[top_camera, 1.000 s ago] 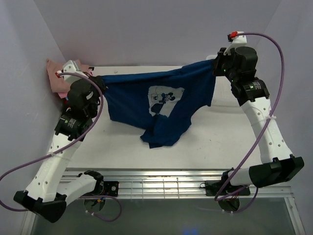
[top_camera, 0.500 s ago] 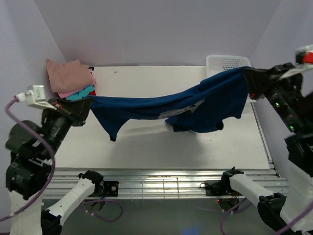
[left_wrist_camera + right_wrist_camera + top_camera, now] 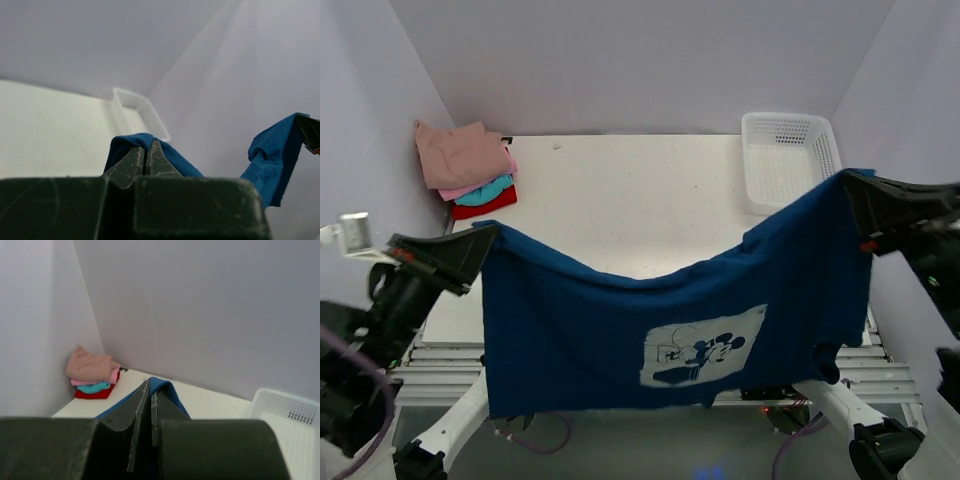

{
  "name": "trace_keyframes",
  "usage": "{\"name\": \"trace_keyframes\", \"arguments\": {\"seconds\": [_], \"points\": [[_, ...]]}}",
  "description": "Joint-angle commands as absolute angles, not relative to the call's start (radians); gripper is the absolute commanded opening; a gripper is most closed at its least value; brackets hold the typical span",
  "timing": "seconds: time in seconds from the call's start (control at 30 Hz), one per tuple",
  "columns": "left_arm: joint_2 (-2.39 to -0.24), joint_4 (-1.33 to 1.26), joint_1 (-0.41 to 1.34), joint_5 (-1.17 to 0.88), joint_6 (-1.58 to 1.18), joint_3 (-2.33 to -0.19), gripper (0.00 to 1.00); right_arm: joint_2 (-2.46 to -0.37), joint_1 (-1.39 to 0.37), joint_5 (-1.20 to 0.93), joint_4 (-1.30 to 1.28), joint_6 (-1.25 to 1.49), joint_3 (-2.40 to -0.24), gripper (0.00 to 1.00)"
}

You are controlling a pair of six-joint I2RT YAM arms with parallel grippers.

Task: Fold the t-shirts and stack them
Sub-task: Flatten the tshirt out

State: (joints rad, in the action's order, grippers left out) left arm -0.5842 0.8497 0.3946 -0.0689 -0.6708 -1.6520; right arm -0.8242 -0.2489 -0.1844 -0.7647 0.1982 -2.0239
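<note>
The navy blue tee (image 3: pixel 650 320) with its pale cartoon-mouse print (image 3: pixel 705 348) hangs spread out in the air between my two grippers, high above the table. My left gripper (image 3: pixel 488 236) is shut on its left top corner; the blue cloth (image 3: pixel 130 146) wraps over the closed fingertips in the left wrist view. My right gripper (image 3: pixel 850 185) is shut on the right top corner, and the cloth (image 3: pixel 165 387) shows at the fingertips in the right wrist view. A folded stack of dusty-pink, pink, teal and red tees (image 3: pixel 468 165) lies at the back left corner, and shows in the right wrist view too (image 3: pixel 94 372).
A white mesh basket (image 3: pixel 788 158) stands at the back right of the white table (image 3: pixel 620 200). Purple walls close in the back and both sides. The hanging tee hides the table's front edge and the arm bases.
Both arms have risen and drawn toward the camera. The tee went from sagging onto the table to hanging free and flat, with the print facing the camera.
</note>
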Motion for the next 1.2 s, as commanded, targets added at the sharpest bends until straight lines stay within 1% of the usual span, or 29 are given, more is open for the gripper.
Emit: {"name": "trace_keyframes", "arguments": {"seconds": [0.0, 0.07, 0.1, 0.17, 0.2, 0.27, 0.3, 0.37, 0.43, 0.5, 0.53, 0.57, 0.6, 0.63, 0.67, 0.7, 0.73, 0.77, 0.8, 0.9, 0.97, 1.07, 1.1, 1.17], "points": [[-0.624, 0.812, 0.388, 0.035, -0.699, -1.412, 0.00, -0.882, -0.245, -0.161, -0.660, 0.178, -1.780, 0.08], [-0.652, 0.749, 0.388, 0.066, -0.704, -1.279, 0.00, -0.910, -0.245, -0.155, -0.563, 0.167, -1.677, 0.08], [-0.669, 0.726, 0.388, 0.090, -0.706, -1.241, 0.00, -0.923, -0.245, -0.156, -0.534, 0.158, -1.592, 0.08], [-0.713, 0.665, 0.388, 0.121, -0.704, -1.178, 0.00, -0.986, -0.245, -0.158, -0.433, 0.146, -1.517, 0.08], [-0.765, 0.638, 0.388, 0.164, -0.704, -1.114, 0.00, -1.012, -0.245, -0.153, -0.398, 0.138, -1.453, 0.08], [-0.822, 0.570, 0.388, 0.227, -0.706, -1.057, 0.00, -1.107, -0.244, -0.153, -0.323, 0.124, -1.410, 0.08], [-0.881, 0.551, 0.388, 0.292, -0.707, -1.020, 0.00, -1.145, -0.244, -0.158, -0.258, 0.117, -1.387, 0.08], [-0.939, 0.488, 0.387, 0.363, -0.715, -0.988, 0.00, -1.257, -0.244, -0.182, -0.186, 0.112, -1.368, 0.08], [-1.013, 0.439, 0.384, 0.457, -0.721, -0.948, 0.00, -1.325, -0.242, -0.193, -0.088, 0.113, -1.347, 0.08], [-1.067, 0.355, 0.377, 0.486, -0.709, -0.927, 0.00, -1.406, -0.242, -0.163, -0.037, 0.121, -1.332, 0.08], [-1.131, 0.345, 0.376, 0.504, -0.707, -0.930, 0.02, -1.432, -0.242, -0.141, -0.034, 0.120, -1.331, 0.08], [-1.162, 0.348, 0.373, 0.509, -0.707, -0.937, 0.12, -1.484, -0.242, -0.085, -0.043, 0.109, -1.335, 0.09], [-1.190, 0.345, 0.371, 0.506, -0.698, -0.942, 0.32, -1.512, -0.242, -0.049, -0.058, 0.104, -1.339, 0.25], [-1.215, 0.347, 0.370, 0.496, -0.693, -0.948, 0.75, -1.576, -0.242, -0.011, -0.111, 0.104, -1.348, 0.37], [-1.254, 0.362, 0.371, 0.486, -0.692, -0.962, 0.84, -1.610, -0.242, 0.099, -0.156, 0.091, -1.388, 0.46], [-1.262, 0.362, 0.371, 0.480, -0.692, -0.962, 0.88, -1.649, -0.242, 0.132, -0.201, 0.086, -1.410, 0.51], [-1.264, 0.361, 0.371, 0.476, -0.693, -0.959, 0.98, -1.704, -0.242, 0.162, -0.274, 0.078, -1.426, 0.53], [-1.252, 0.359, 0.373, 0.474, -0.692, -0.953, 0.98, -1.721, -0.242, 0.202, -0.305, 0.078, -1.445, 0.54], [-1.240, 0.356, 0.373, 0.476, -0.692, -0.950, 0.98, -1.729, -0.244, 0.206, -0.317, 0.075, -1.436, 0.69], [-1.177, 0.327, 0.374, 0.460, -0.683, -0.934, 0.98, -1.681, -0.244, 0.207, -0.263, 0.084, -1.343, 0.70], [-1.154, 0.310, 0.374, 0.410, -0.670, -0.936, 0.98, -1.612, -0.244, 0.152, -0.181, 0.089, -1.284, 0.70], [-1.128, 0.228, 0.379, 0.188, -0.669, -0.914, 0.98, -1.563, -0.245, 0.082, -0.185, 0.106, -1.258, 0.70], [-1.135, 0.195, 0.383, 0.069, -0.669, -0.890, 0.98, -1.557, -0.244, 0.068, -0.189, 0.116, -1.259, 0.70], [-1.164, 0.129, 0.414, 0.002, -0.672, -0.873, 0.98, -1.559, -0.247, 0.019, -0.169, 0.123, -1.258, 0.69]]}}
